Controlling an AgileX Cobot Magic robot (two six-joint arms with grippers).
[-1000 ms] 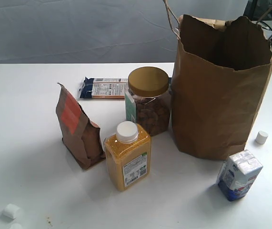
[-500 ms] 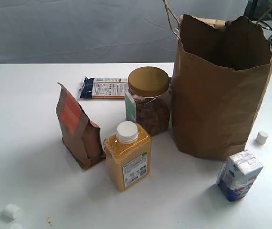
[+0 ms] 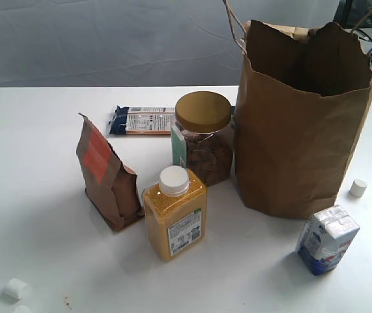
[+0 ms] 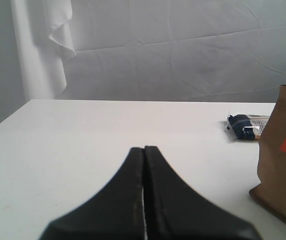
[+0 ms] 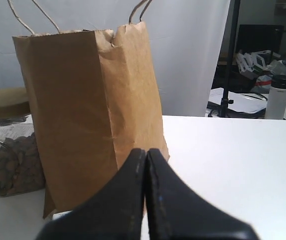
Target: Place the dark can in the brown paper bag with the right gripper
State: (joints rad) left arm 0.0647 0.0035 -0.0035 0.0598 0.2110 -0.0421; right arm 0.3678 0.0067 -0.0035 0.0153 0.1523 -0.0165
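The tall brown paper bag [image 3: 300,124] stands open at the right of the table, twisted handles up; it also fills much of the left half of the right wrist view [image 5: 87,110]. No dark can shows in any view; it is hidden or out of view. My right gripper [image 5: 146,152] is shut with nothing between its fingers, well above the table and pointing at the bag's near corner. My left gripper [image 4: 144,150] is shut and empty above bare table, with the small brown pouch [image 4: 283,150] off to one side. Neither gripper appears in the exterior view.
Left of the bag stand a gold-lidded nut jar [image 3: 202,137], a yellow bottle with a white cap [image 3: 174,212] and a brown pouch with an orange label [image 3: 106,173]. A blue snack bar [image 3: 140,120] lies behind. A small milk carton [image 3: 327,238] and white caps [image 3: 358,188] sit nearby.
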